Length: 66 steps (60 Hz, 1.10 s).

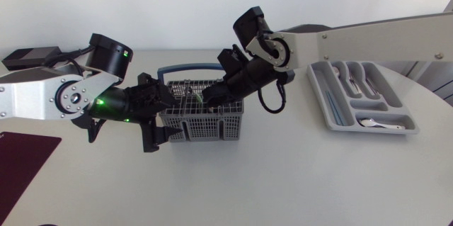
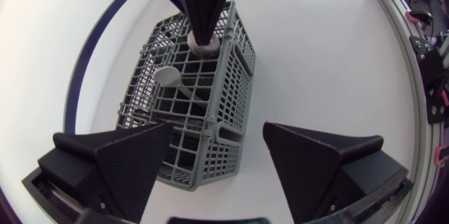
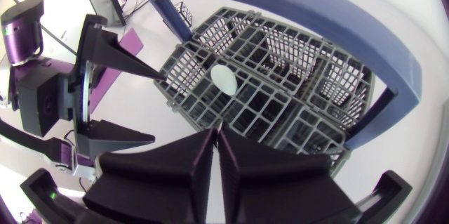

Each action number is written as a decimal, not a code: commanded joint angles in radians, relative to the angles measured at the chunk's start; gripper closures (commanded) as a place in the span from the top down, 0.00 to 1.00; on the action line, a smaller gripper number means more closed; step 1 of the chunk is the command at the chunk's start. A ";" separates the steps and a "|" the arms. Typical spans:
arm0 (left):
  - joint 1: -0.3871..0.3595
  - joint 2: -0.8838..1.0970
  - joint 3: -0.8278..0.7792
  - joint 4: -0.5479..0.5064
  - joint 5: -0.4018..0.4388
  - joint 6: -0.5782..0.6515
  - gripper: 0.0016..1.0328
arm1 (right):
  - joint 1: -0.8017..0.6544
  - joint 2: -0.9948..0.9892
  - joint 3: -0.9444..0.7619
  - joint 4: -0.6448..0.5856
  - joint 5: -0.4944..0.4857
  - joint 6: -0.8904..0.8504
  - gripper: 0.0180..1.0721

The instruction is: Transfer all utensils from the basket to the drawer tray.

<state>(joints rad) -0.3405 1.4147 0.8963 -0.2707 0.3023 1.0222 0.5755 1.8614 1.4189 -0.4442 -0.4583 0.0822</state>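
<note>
The grey wire basket (image 1: 202, 116) with a blue handle (image 1: 187, 68) stands mid-table. My right gripper (image 1: 207, 98) dips into it from above, shut on the tip of a thin pale utensil handle (image 2: 203, 45); in its own view the fingers (image 3: 203, 155) press together over the compartments. A white spoon (image 3: 224, 78) stands upright in the basket (image 3: 280, 76) ahead of them. My left gripper (image 1: 157, 113) is open at the basket's left end, with the basket's corner (image 2: 210, 161) between its fingers (image 2: 133, 161). The grey drawer tray (image 1: 322, 95) at the right holds several utensils (image 1: 357, 77).
A dark maroon mat (image 1: 21, 156) lies at the table's front left corner. The table's rounded edge runs close behind the tray at the right. Bare white tabletop (image 1: 269, 176) stretches in front of the basket and between basket and tray.
</note>
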 commanded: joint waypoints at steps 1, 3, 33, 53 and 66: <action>-0.002 0.000 -0.023 0.002 0.008 0.018 0.86 | 0.011 0.021 -0.005 0.004 -0.017 0.018 0.06; -0.002 -0.002 -0.023 0.002 0.008 0.018 0.86 | 0.011 0.016 -0.008 0.007 -0.020 0.018 0.06; -0.017 -0.033 -0.036 -0.001 0.006 0.006 0.86 | 0.001 -0.064 -0.031 0.010 -0.063 0.016 0.06; -0.023 -0.048 -0.034 -0.010 0.003 -0.007 0.86 | -0.046 -0.134 -0.006 -0.037 -0.145 0.019 0.06; -0.032 -0.053 -0.027 -0.019 -0.005 -0.016 0.86 | -0.092 -0.179 0.028 -0.090 -0.270 0.027 0.06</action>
<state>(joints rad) -0.3618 1.3769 0.8814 -0.2787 0.3012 1.0176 0.4999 1.7168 1.4151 -0.5064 -0.6983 0.0826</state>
